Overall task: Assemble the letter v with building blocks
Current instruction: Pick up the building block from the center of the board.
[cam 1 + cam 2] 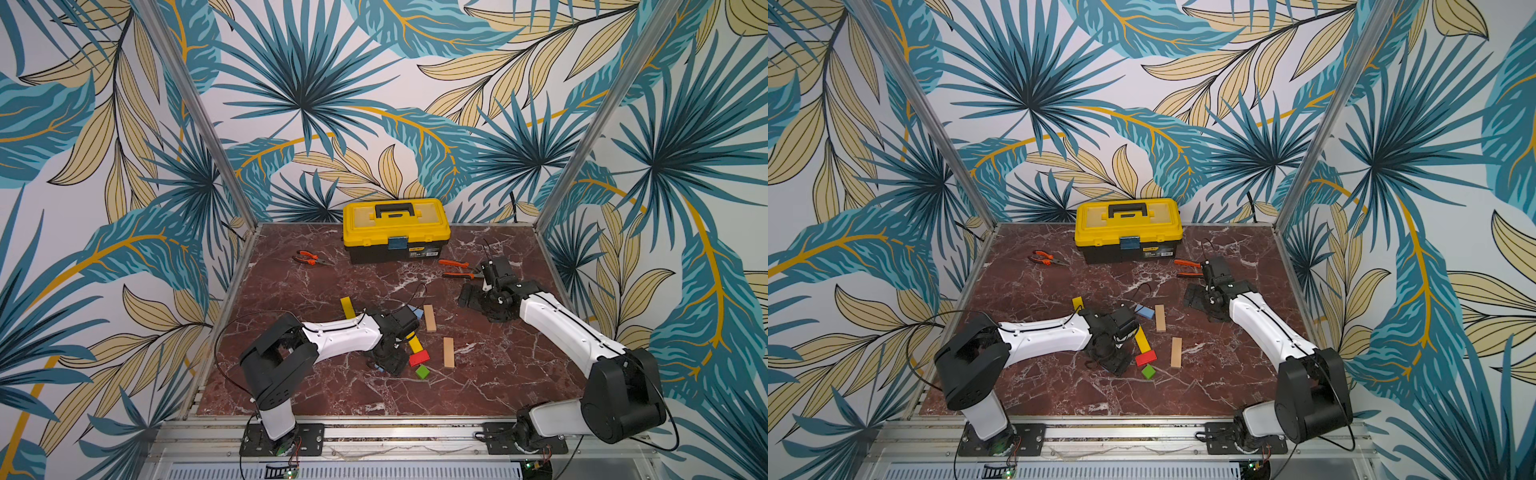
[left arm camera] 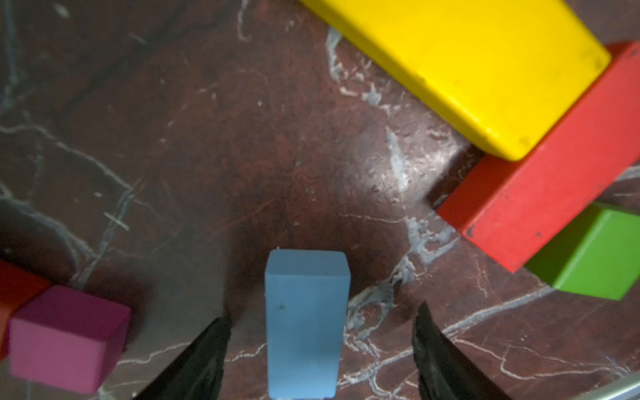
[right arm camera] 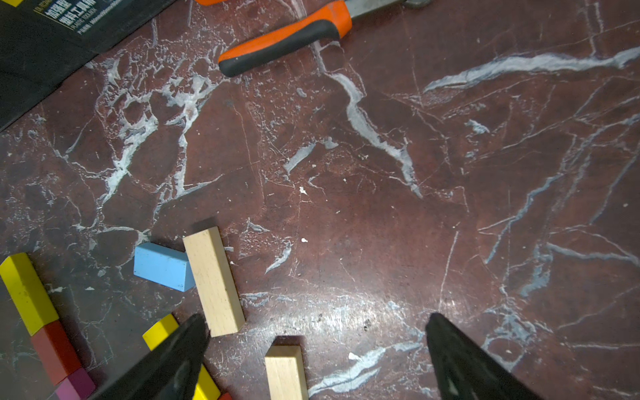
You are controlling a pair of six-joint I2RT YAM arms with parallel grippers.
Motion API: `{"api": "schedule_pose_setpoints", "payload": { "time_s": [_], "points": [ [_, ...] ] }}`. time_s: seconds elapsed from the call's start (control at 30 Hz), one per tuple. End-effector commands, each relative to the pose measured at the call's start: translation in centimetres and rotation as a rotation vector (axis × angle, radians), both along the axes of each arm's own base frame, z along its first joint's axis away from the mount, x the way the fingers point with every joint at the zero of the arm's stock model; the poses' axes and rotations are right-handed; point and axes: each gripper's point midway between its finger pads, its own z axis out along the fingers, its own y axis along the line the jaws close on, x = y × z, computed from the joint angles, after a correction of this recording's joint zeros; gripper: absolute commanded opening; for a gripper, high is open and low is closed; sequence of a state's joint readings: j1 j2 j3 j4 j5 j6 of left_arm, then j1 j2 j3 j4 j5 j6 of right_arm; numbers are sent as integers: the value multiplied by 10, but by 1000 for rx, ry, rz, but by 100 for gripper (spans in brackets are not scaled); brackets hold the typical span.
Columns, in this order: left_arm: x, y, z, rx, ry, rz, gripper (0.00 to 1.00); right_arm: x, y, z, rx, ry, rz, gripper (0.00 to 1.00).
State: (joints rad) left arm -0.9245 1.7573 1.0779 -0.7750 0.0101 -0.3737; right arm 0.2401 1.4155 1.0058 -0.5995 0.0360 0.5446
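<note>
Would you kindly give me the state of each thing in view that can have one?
Yellow toolbox, lid shut.
Left gripper, open, straddling the light-blue block, not touching it.
Right gripper, open, empty.
Pliers left of the toolbox, handles slightly apart.
Pliers by the right gripper, handles spread.

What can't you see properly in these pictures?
- Magenta cube: hidden in both top views under the left arm.
- Light-blue block at the left gripper: one end cut off by the left wrist picture's edge.
- Far yellow bar: partly covered by that arm in both top views.
- Toolbox label: cut off by the right wrist picture's edge.
</note>
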Motion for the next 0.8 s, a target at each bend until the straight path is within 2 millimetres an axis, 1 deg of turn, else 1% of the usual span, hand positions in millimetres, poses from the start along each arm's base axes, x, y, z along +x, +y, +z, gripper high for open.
{"api": "schedule_pose_setpoints", "payload": {
  "time_s": [0.0, 0.3, 0.5, 0.63, 0.73, 0.77],
  "points": [
    [-1, 3, -6, 27, -1, 4, 78, -5, -2, -12, -8, 28, 11, 100],
    [0, 6, -10, 43, -4, 3, 55, -6, -2, -13, -11, 31, 11, 100],
    [2, 7, -10, 50, -11, 4, 38, -6, -2, -12, -10, 30, 12, 100],
    [5, 8, -6, 55, -35, 7, 33, -6, -2, -13, -9, 31, 13, 100],
    [8, 5, -3, 45, -43, 5, 30, -5, 0, -14, -3, 32, 14, 99],
    [12, 7, -1, 58, -70, 5, 29, -5, 0, -14, -2, 33, 15, 99]
  ]
}}
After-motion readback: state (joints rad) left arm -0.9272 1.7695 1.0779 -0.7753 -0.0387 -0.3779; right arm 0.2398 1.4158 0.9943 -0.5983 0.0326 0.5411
